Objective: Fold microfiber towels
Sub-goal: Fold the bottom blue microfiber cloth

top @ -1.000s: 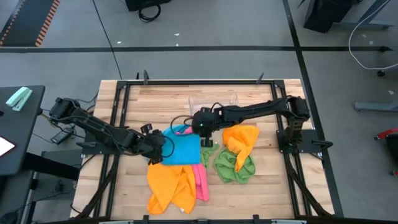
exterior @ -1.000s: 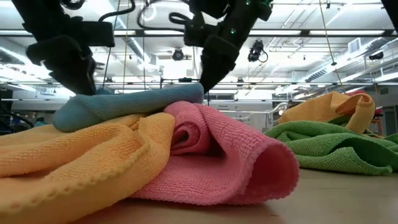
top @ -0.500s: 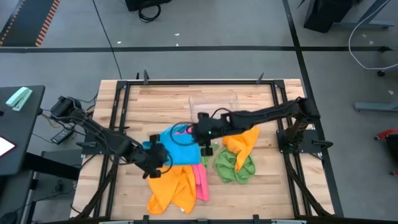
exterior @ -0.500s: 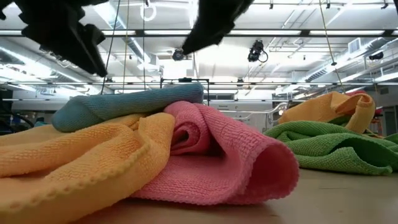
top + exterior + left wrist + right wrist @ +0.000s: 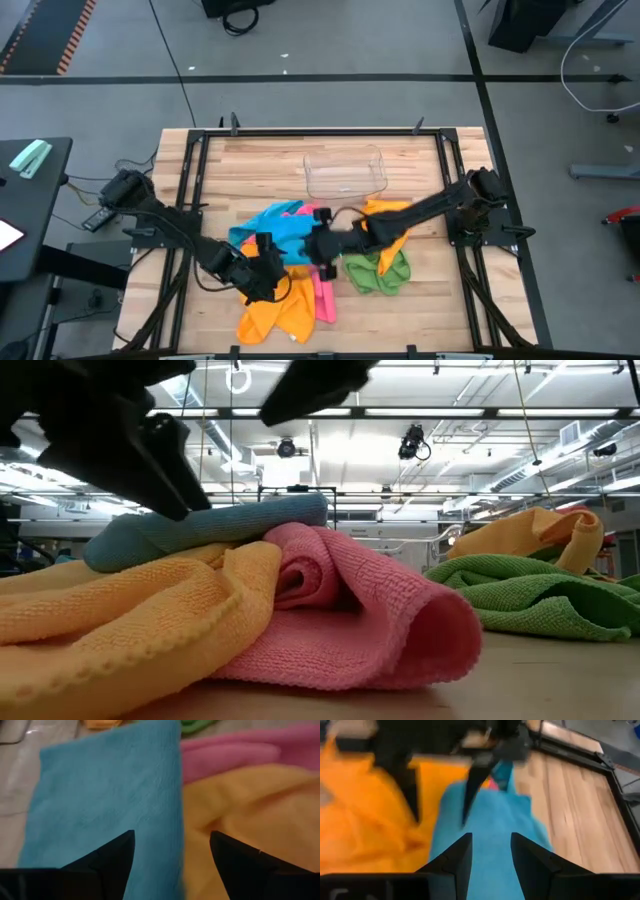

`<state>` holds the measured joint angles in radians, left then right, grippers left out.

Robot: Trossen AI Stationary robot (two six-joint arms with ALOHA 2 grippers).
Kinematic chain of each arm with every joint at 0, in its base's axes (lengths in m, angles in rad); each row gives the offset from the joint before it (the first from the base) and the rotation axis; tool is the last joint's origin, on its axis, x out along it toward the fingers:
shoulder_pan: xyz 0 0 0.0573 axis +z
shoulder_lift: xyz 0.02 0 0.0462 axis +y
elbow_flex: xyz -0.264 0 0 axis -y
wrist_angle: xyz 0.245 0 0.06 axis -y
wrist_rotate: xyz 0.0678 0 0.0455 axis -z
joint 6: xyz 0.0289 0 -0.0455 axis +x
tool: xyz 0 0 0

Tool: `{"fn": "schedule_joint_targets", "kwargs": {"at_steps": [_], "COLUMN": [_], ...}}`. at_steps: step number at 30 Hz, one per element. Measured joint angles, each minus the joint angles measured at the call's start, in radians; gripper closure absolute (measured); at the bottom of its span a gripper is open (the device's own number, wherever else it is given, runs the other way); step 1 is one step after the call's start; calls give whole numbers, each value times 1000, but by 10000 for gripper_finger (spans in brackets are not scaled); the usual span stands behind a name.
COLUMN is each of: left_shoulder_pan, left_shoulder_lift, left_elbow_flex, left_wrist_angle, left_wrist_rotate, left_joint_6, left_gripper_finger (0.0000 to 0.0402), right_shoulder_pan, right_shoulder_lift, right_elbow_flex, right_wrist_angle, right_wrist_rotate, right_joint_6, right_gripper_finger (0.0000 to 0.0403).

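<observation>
The left gripper [image 5: 268, 272] hangs above the near edge of the blue towel [image 5: 275, 232], where that cloth overlaps the orange towel [image 5: 275, 305]; its two dark fingers [image 5: 107, 862] stand wide apart with nothing between them, the blue cloth showing through the gap in the left wrist view. The right gripper [image 5: 322, 250] sits just beside it, over the blue towel's right edge near the pink towel [image 5: 324, 295]; its fingers [image 5: 455, 857] are parted with a narrow gap and hold no cloth, the blue towel lying flat beneath them. The blue towel lies spread near the middle of the wooden table [image 5: 220, 165], its near part resting on the crumpled orange towel, with the pink towel rolled up along the orange one's right side. Further right, a green towel [image 5: 375, 270] lies bunched, and a second orange towel [image 5: 392, 222] is draped partly under the right arm and onto the green one. A clear plastic tray [image 5: 345, 172] sits behind the pile, apart from the towels.
</observation>
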<state>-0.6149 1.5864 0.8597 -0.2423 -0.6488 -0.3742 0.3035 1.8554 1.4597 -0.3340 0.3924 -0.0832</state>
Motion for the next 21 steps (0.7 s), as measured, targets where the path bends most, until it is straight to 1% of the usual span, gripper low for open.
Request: {"fn": "schedule_joint_targets", "kwargs": {"at_steps": [2,3,6,8,10,11,13,15,17,21], "left_shoulder_pan": [-1,-3,-3,-4,3,4,12,12,12,12], "left_shoulder_lift": [47,66,136,173,207,214,243,250,265,263], "left_elbow_flex": [40,54,118,149,178,186,210,211,224,229], "left_wrist_angle": [19,1,9,-9,-11,-54,-63,-108,-91,-128], "left_wrist_rotate": [-34,-51,-117,-165,-179,-196,-209,-217,-220,-231], "left_joint_6": [27,44,78,101,109,107,96,95,97,90], "left_gripper_finger": [132,132,132,131,132,133,139,148,160,189], "right_shoulder_pan": [12,13,16,20,21,22,21,21,24,29], "right_shoulder_lift": [1,0,-11,-12,-12,-12,-12,-12,-12,-12], "right_elbow_flex": [0,0,0,2,0,0,1,1,1,1], "right_wrist_angle": [-1,-7,-50,-60,-84,-88,-109,-119,-126,-128], "right_wrist_rotate": [46,67,118,129,131,131,131,132,136,135], "right_joint_6": [5,8,33,48,57,65,83,95,98,91], "right_gripper_finger": [259,259,259,259,259,259,259,259,259,259]}}
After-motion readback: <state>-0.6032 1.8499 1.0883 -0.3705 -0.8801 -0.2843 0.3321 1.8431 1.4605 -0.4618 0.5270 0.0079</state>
